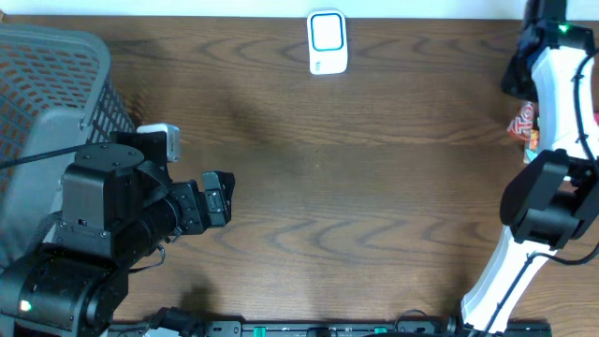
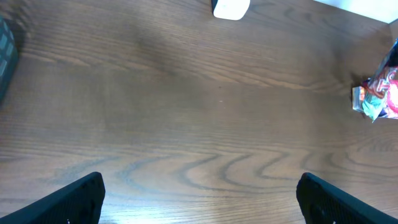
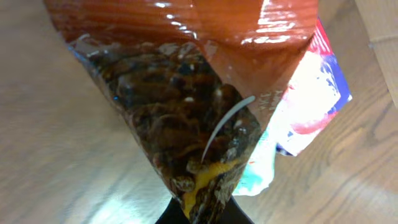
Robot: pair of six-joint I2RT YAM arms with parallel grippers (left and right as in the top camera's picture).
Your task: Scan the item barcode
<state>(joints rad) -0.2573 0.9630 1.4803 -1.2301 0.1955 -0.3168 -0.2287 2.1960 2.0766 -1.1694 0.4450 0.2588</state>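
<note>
A dark brown wood-grain table point(image 1: 374, 187) fills the view, softly lit, with a pale strip point(image 1: 234, 7) along its far edge

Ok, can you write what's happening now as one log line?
left end effector: open, empty | right end effector: shut on snack bag | scanner: far table edge, bag not there yet

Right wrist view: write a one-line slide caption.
Right gripper shut on an orange-topped snack bag, a colourful packet behind on the wooden table.
</note>
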